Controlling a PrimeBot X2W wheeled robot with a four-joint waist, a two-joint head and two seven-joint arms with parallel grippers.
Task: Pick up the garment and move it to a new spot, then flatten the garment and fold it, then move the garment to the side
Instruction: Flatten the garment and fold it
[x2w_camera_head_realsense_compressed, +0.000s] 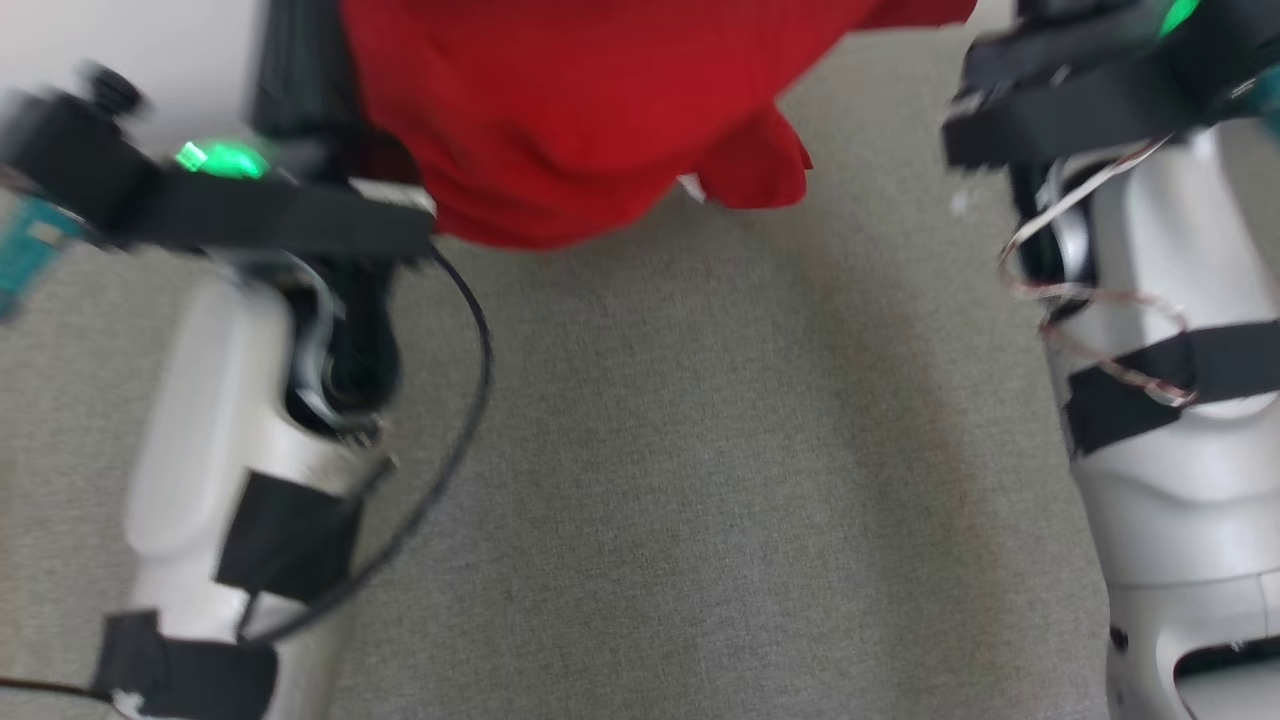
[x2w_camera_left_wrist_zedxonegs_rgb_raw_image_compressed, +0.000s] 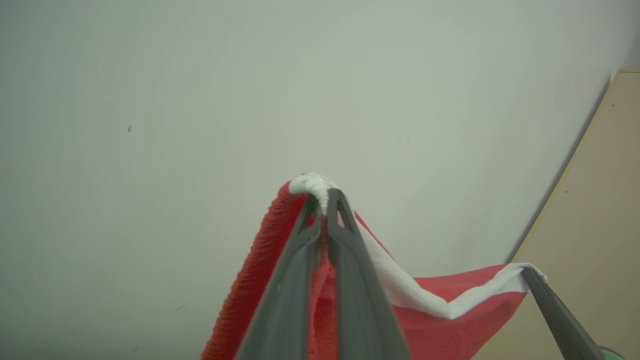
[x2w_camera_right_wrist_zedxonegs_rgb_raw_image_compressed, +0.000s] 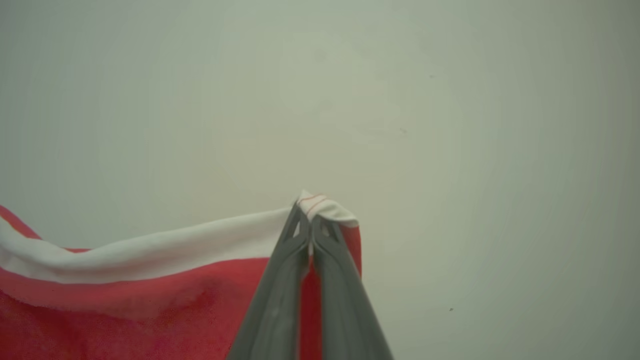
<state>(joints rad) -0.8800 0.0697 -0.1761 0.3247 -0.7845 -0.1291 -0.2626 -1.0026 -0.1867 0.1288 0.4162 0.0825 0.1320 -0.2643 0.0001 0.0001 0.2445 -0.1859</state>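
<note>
My head view was smeared with motion blur. The garment (x2w_camera_head_realsense_compressed: 560, 120) ran off its top edge, so I could not see there how it was held. My left forearm (x2w_camera_head_realsense_compressed: 210, 450) was soft-edged and cut by the bottom edge, my right forearm (x2w_camera_head_realsense_compressed: 1170, 450) by the right edge. In the left wrist view bunched white hem hid the tips of the left gripper (x2w_camera_left_wrist_zedxonegs_rgb_raw_image_compressed: 324, 200). The right gripper (x2w_camera_right_wrist_zedxonegs_rgb_raw_image_compressed: 311, 217) had its tips covered by a pinched fold, and the cloth left that view at the left and bottom.
</note>
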